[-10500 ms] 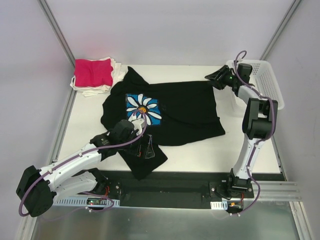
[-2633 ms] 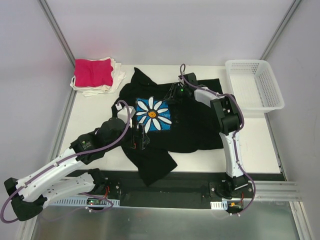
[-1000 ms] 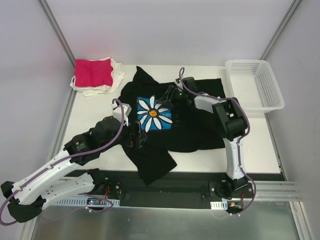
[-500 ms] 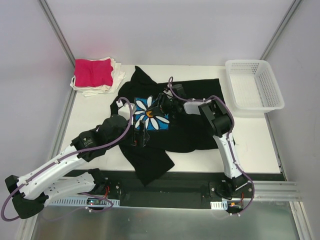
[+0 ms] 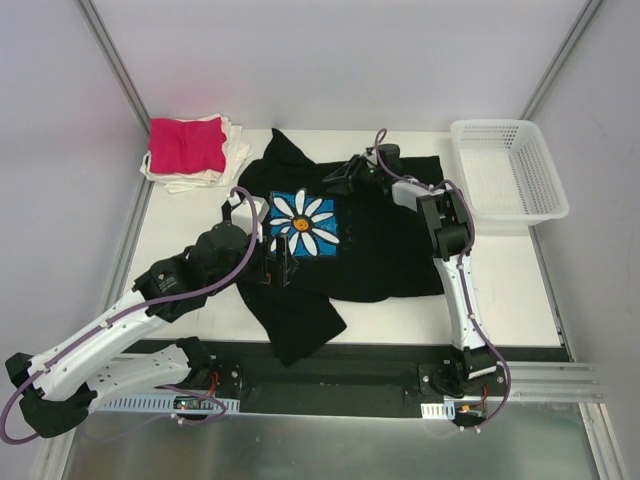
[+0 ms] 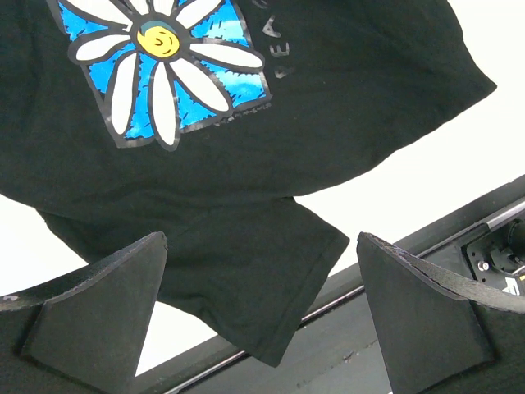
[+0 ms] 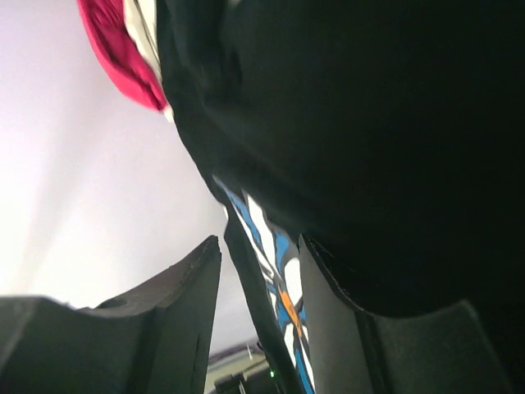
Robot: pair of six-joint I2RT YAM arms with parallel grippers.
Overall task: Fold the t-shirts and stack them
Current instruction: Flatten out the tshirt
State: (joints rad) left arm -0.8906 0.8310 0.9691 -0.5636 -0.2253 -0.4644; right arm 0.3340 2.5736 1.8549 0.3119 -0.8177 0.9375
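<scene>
— Left claw (image 5: 279,271), condition?
— Jaws spread wide, nothing between them. It is held well tilted over the near left part of the black shirt (image 5: 385,240), just beside the near edge of the daisy print (image 5: 303,222). Its wrist view shows both fingers (image 6: 98,304) above the cloth, with one short sleeve (image 6: 262,287) lying below them, its tip reaching onto the dark strip (image 6: 328,345) at the near edge of the table (image 5: 180,240).
— Shirts, from the left?
— Far left corner: a folded pink shirt (image 5: 187,145) on top of folded white shirts (image 5: 236,140), the white showing along the right side. Apart from that pile, the black shirt lies spread across the middle of the table, print upward, rumpled at its far left corner.
— Right claw (image 5: 339,178)?
— Low at the far edge of the black shirt, just beyond the print's far right corner. Jaws stand partly apart; light shows between them. A raised ridge of black cloth appears in the gap in the wrist view, with the print and the pink shirt behind it; whether the fingers touch that ridge I cannot tell.
— Far right?
— White mesh basket (image 5: 510,165) at the far right corner, just beside the black shirt's right edge and apart from it. Upright, open side up.
</scene>
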